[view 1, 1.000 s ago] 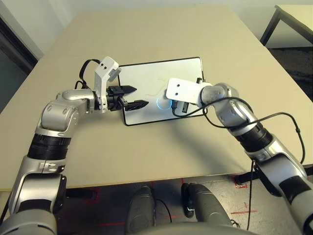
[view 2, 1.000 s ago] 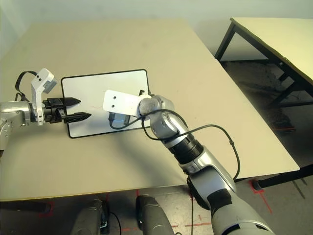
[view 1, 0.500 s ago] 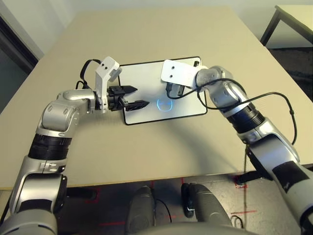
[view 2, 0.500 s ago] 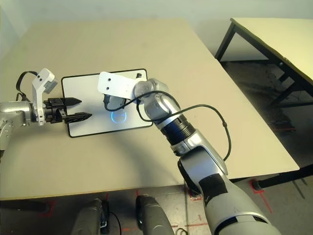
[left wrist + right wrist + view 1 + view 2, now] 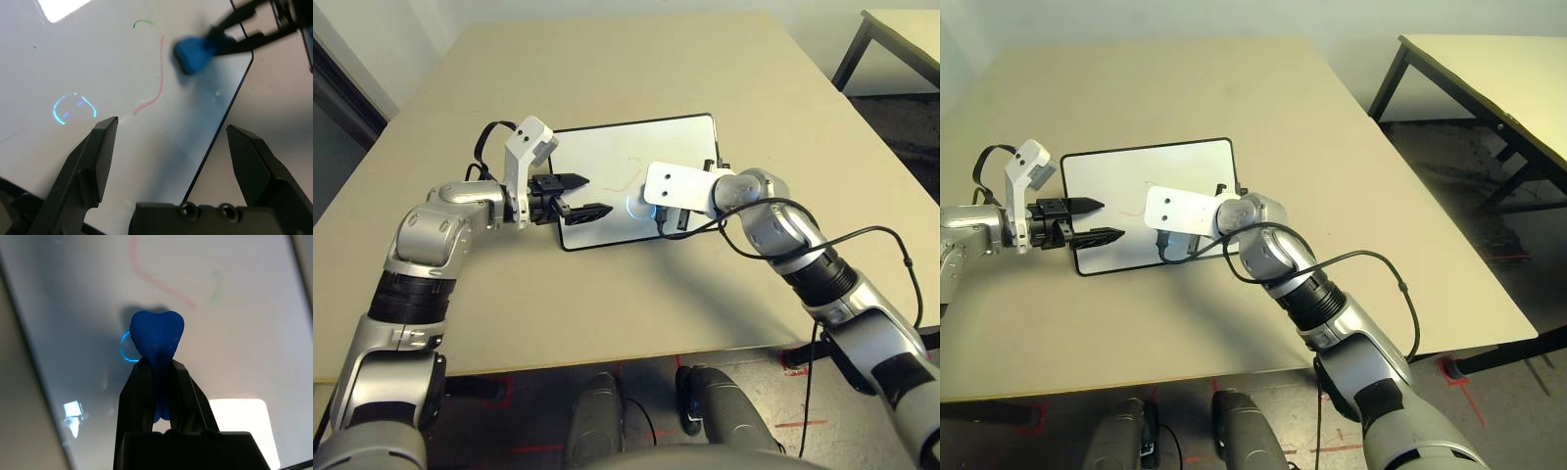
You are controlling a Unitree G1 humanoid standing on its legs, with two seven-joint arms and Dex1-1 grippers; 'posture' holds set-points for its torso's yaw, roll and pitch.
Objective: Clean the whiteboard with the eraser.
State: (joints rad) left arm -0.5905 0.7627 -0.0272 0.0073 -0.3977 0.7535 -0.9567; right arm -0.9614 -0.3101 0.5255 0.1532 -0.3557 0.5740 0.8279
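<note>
Right wrist view: the right gripper (image 5: 159, 382) has its jaws clamped on the eraser (image 5: 157, 335), whose long axis runs straight out ahead of them. The red stroke (image 5: 159, 281) on the whiteboard (image 5: 254, 338) lies just beyond the eraser's tip. The left gripper (image 5: 168, 147), jaws wide and empty, hovers over the board's left edge, farther from the stroke. The board lies flat on the worktop (image 5: 607, 313).

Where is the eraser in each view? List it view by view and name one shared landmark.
Left eye, right eye: hidden under the right wrist's white bracket, over the whiteboard's near half.
Left wrist: the eraser is a blue block over the board, beside the red line.
Right wrist: straight ahead, clamped in the right gripper.
Landmark: the red pen line on the board.
</note>
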